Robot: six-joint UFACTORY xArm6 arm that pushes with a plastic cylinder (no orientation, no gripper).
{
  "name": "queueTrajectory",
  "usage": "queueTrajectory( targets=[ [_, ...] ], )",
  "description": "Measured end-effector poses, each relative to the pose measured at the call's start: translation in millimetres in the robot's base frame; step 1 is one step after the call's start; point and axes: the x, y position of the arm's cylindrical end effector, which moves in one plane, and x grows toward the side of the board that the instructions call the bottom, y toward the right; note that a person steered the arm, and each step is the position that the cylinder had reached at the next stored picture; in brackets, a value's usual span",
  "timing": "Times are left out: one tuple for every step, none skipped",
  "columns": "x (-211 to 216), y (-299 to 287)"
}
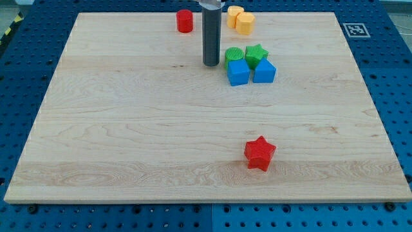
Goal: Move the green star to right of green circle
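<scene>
My tip (211, 64) is resting upper centre of the frame, grasping nothing, just left of the green circle (234, 55). The green star (256, 54) is sitting immediately right of that circle, its lower part being hidden behind two blue blocks (250, 72).

My tip (211, 64) stands just left of the green circle (234, 55). The green star (256, 54) touches the circle's right side. Two blue blocks (237, 73) (264, 71) sit tight below them. Two yellow blocks (241, 20) wait above. The red star (260, 153) is far off.
</scene>
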Motion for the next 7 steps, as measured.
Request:
queueTrajectory(
  targets=[
    [0,15],
    [0,15],
    [0,22],
    [0,35],
    [0,43],
    [-7,45],
    [-8,47]
  ],
)
